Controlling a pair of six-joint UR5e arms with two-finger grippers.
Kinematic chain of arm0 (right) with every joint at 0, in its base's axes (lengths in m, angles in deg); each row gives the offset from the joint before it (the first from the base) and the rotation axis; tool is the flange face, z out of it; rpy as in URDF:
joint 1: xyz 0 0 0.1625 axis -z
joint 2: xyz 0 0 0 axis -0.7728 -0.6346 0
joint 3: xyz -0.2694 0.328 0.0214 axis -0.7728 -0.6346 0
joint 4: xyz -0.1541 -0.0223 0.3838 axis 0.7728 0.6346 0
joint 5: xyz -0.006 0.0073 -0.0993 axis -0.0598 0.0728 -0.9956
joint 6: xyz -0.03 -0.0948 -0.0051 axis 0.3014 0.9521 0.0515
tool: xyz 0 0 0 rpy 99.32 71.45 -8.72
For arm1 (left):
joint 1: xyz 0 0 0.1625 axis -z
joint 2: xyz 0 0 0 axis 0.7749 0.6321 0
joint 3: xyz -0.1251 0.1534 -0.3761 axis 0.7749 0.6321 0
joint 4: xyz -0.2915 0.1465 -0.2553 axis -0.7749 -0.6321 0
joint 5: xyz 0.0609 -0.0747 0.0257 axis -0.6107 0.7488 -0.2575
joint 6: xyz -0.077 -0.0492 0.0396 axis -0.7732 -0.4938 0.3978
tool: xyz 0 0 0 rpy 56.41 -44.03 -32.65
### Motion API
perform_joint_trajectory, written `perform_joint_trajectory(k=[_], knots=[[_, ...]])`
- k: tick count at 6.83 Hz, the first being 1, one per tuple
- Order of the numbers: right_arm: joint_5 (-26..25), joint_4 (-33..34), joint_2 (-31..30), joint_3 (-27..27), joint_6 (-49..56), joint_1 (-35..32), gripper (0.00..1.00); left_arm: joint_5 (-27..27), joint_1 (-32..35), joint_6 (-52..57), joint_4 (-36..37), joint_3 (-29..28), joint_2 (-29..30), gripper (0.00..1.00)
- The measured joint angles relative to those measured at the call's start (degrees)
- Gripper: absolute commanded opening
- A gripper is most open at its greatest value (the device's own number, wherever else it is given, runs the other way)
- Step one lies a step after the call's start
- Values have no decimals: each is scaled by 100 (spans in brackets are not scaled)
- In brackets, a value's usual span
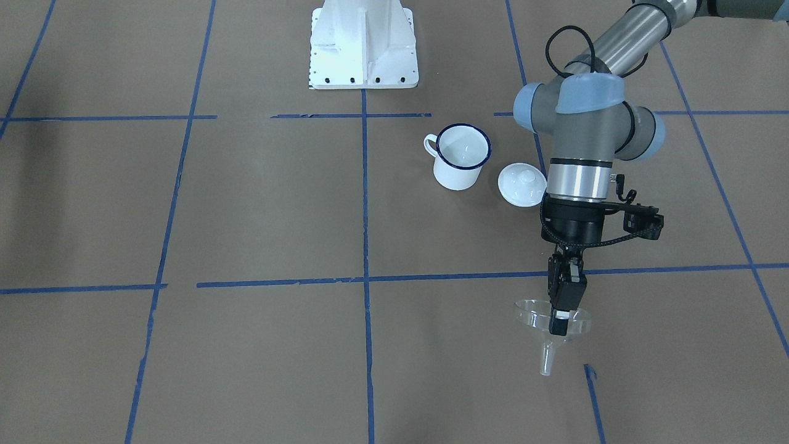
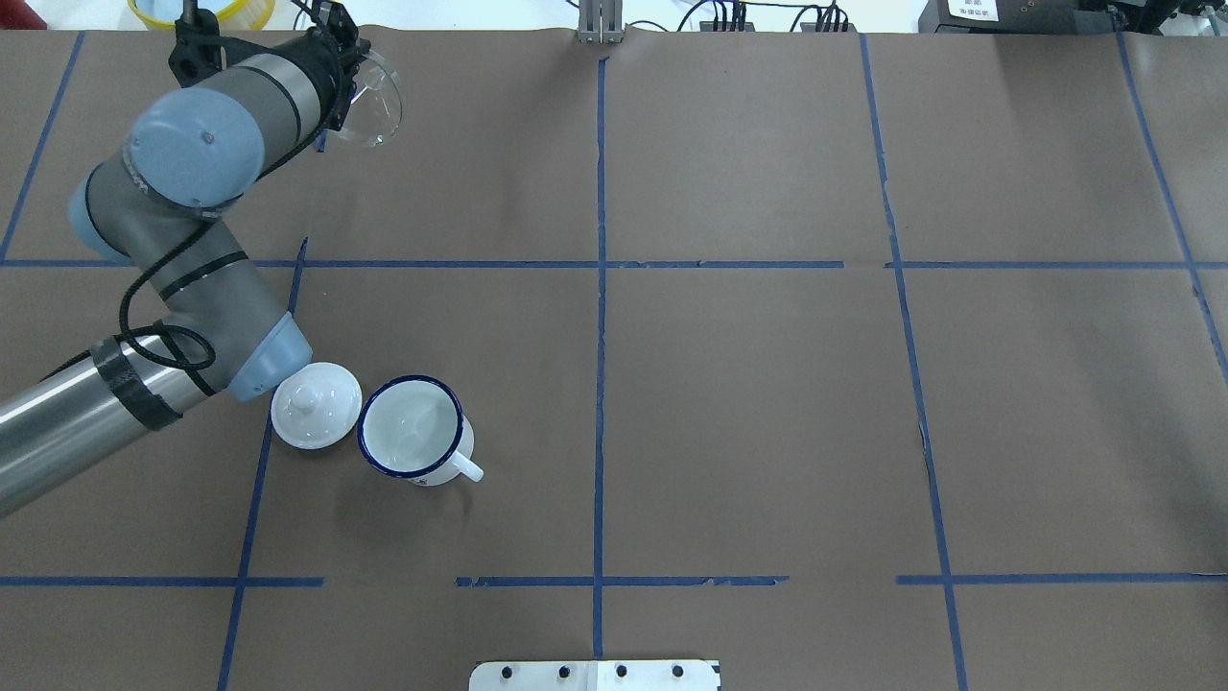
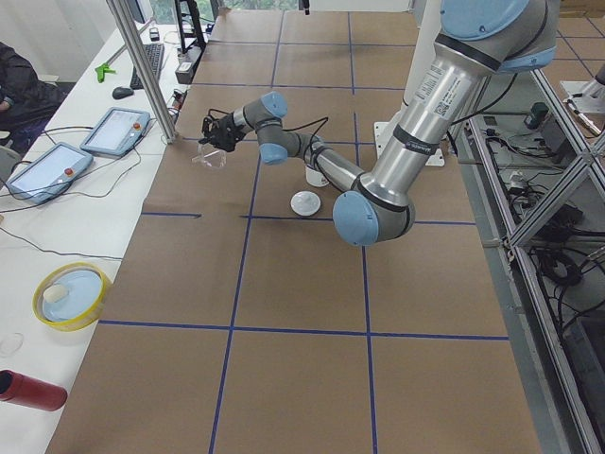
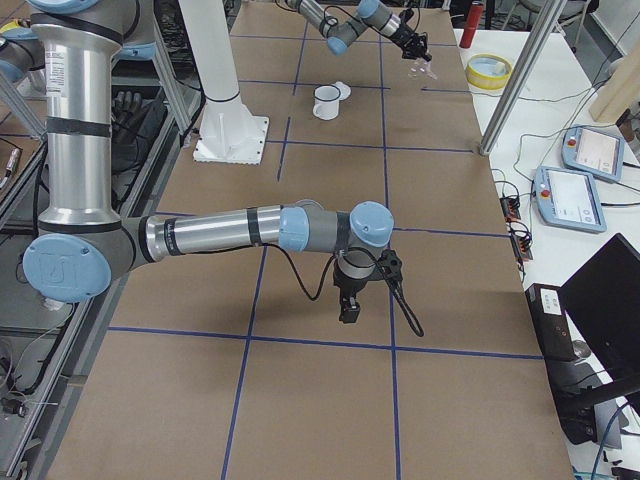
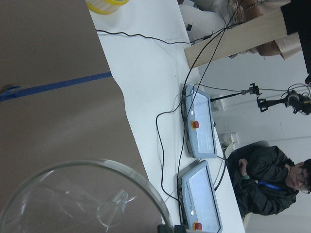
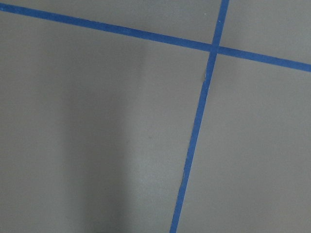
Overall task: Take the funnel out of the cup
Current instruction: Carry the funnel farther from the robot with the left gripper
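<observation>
The clear plastic funnel (image 1: 553,320) is out of the cup, tilted with its spout toward the far edge, over the far left part of the table. My left gripper (image 1: 560,324) is shut on its rim from above. It also shows in the overhead view (image 2: 376,96) and fills the bottom of the left wrist view (image 5: 82,199). The white cup (image 1: 461,155) with a dark blue rim stands upright and empty nearer the robot base (image 2: 413,429). My right gripper (image 4: 350,308) hangs over bare table far from both; I cannot tell whether it is open or shut.
A white round knobbed lid (image 1: 522,184) lies right beside the cup (image 2: 316,404). The white robot base (image 1: 363,46) stands behind the cup. Beyond the table's far edge lie tablets (image 3: 47,170), a yellow bowl (image 3: 71,295), a red bottle (image 3: 28,390) and a metal post (image 3: 142,66).
</observation>
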Motion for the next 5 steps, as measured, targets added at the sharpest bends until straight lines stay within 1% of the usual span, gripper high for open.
perform_joint_trajectory(k=[1,3,4,5], knots=[[0,0,0,0,0,0,100,-368,-233,-72,-144,-302,10,0],[0,4,-3,0,0,0,100,-680,-564,-99,-172,-517,15,0],[0,2,-3,0,0,0,100,-759,-639,-110,-163,-557,16,25],[0,1,-3,0,0,0,100,-788,-666,-106,-159,-594,14,98]])
